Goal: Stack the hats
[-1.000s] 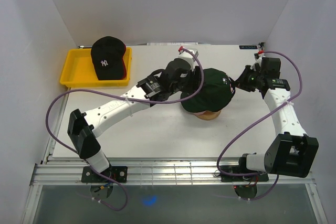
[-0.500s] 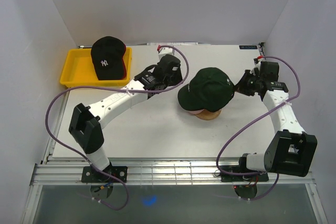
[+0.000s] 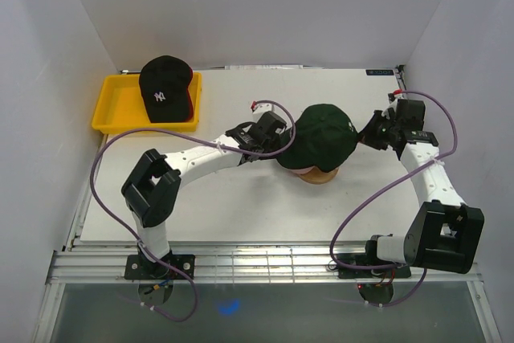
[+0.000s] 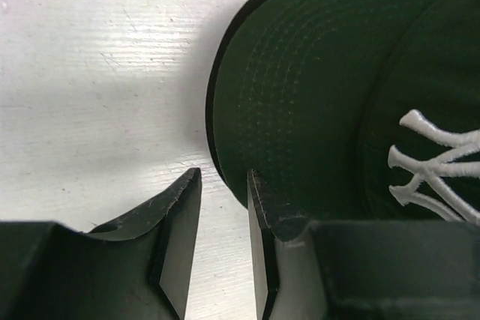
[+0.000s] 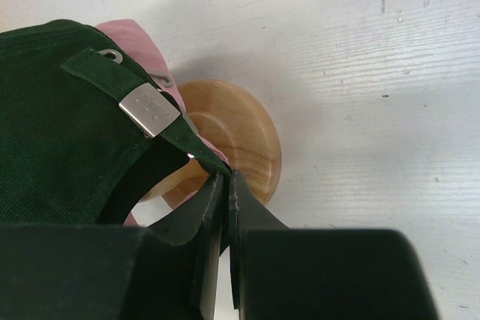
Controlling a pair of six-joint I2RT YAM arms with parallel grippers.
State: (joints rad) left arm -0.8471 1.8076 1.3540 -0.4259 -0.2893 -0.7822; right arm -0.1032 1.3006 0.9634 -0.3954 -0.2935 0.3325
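Observation:
A dark green cap point(image 3: 321, 134) with a white NY logo sits on the wooden stand point(image 3: 321, 176), over a pink cap point(image 5: 135, 39). My left gripper point(image 3: 277, 138) is at the green cap's brim point(image 4: 300, 95). Its jaws stand slightly apart with only table between them, and the brim edge lies against the right finger point(image 4: 259, 207). My right gripper point(image 3: 368, 132) is shut on the green cap's rear strap point(image 5: 180, 136), just past the metal buckle point(image 5: 148, 110). A black cap point(image 3: 165, 86) with a white NY logo lies in the yellow tray point(image 3: 116, 106).
A red edge point(image 3: 190, 106) shows under the black cap in the tray at the back left. The stand's round wooden base point(image 5: 240, 136) lies under the right fingers. White walls close in the table on three sides.
The left gripper drew back from the green cap toward the tray, then came back low to the brim. The right gripper stayed at the cap's rear strap.

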